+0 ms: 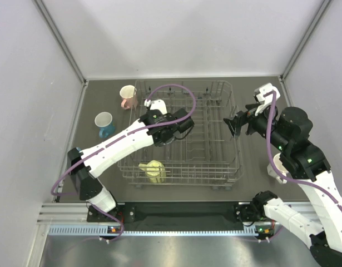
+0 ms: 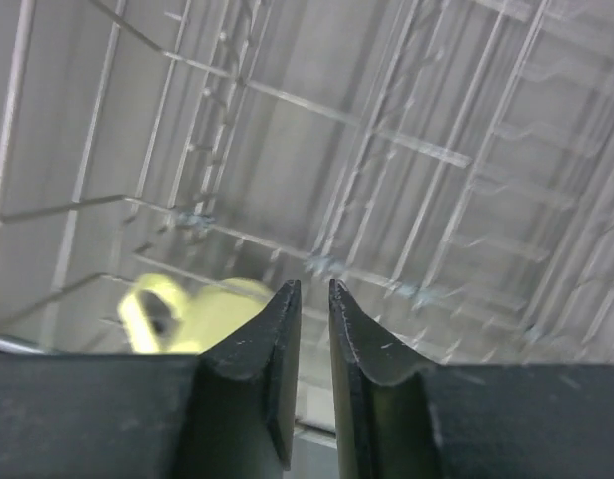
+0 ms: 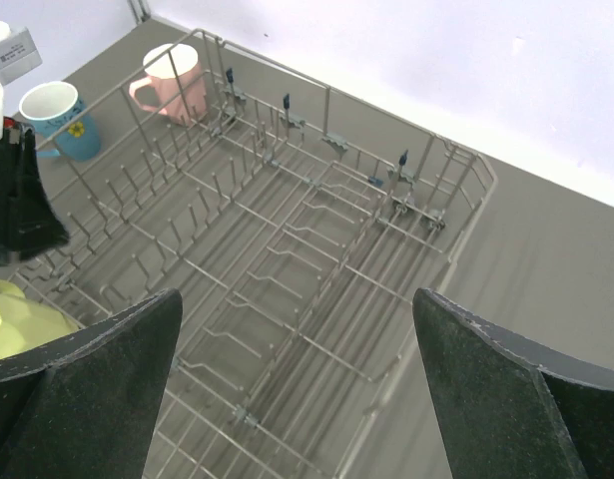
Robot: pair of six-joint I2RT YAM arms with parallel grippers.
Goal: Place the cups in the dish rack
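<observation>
The grey wire dish rack [image 1: 215,146] fills the middle of the table. A yellow mug [image 1: 152,170] lies inside it at the front left; it also shows in the left wrist view [image 2: 177,314] and the right wrist view [image 3: 12,317]. A pink mug [image 1: 128,96] stands just outside the rack's back left corner. A blue mug [image 1: 104,123] stands on the table left of the rack. My left gripper [image 1: 186,125] hovers over the rack's middle, its jaws nearly together [image 2: 312,287] and empty. My right gripper [image 1: 234,123] is wide open [image 3: 297,329] and empty over the rack's right edge.
A white rounded object [image 1: 269,168] sits on the table right of the rack, partly hidden by my right arm; I cannot tell what it is. Grey walls close the table on three sides. The pink mug [image 3: 172,80] and blue mug [image 3: 57,118] stand close together.
</observation>
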